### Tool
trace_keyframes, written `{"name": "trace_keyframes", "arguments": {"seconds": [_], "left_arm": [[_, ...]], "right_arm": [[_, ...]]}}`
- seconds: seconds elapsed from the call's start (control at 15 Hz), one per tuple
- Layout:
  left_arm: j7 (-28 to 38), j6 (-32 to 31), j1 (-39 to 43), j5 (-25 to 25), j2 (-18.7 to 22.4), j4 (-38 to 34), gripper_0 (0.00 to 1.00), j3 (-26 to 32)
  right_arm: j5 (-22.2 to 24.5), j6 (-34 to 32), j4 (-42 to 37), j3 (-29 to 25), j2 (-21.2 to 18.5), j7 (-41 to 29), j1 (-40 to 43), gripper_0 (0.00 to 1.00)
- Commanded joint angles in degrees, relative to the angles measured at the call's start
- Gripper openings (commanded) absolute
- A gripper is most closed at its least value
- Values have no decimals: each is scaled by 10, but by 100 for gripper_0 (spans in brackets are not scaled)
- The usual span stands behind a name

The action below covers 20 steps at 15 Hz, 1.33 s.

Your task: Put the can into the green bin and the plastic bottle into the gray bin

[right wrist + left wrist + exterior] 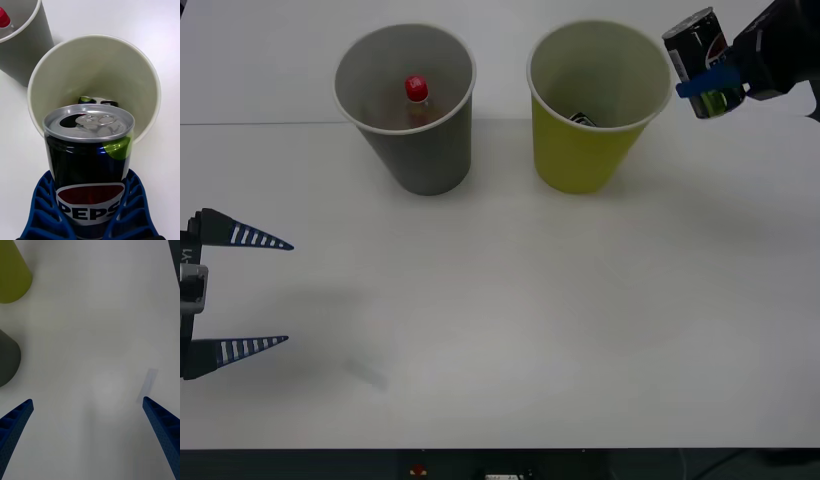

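Observation:
The dark can with its silver top hangs tilted in the air just right of the green bin, level with its rim. My right gripper is shut on it. In the right wrist view the can sits between the blue fingers, with the green bin's open mouth just beyond it. The plastic bottle, red cap up, stands inside the gray bin. My left gripper waits open at the table's left edge, holding nothing.
A small dark object lies at the bottom of the green bin. The two bins stand side by side at the back, gray bin on the left. The white table stretches in front of them.

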Motion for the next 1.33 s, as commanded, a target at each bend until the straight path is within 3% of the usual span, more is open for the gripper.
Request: {"name": "trace_keyframes", "arguments": {"seconds": [0.07,0.53,0.67,0.73,0.8,0.87,1.33], "left_arm": [[0,0,0,0,0,0,100,0],[0,0,0,0,0,0,100,0],[0,0,0,0,0,0,100,0],[0,0,0,0,0,0,100,0],[0,0,0,0,0,0,100,0],[0,0,0,0,0,0,100,0],[0,0,0,0,0,0,100,0]], "right_arm": [[10,5,78,35,23,10,-62,4],[52,68,177,102,75,16,-131,13],[64,78,202,121,85,24,-147,24],[67,81,210,126,89,28,-150,35],[71,88,215,128,93,37,-150,74],[71,94,221,128,96,45,-150,100],[51,95,227,121,83,88,-145,100]]}}
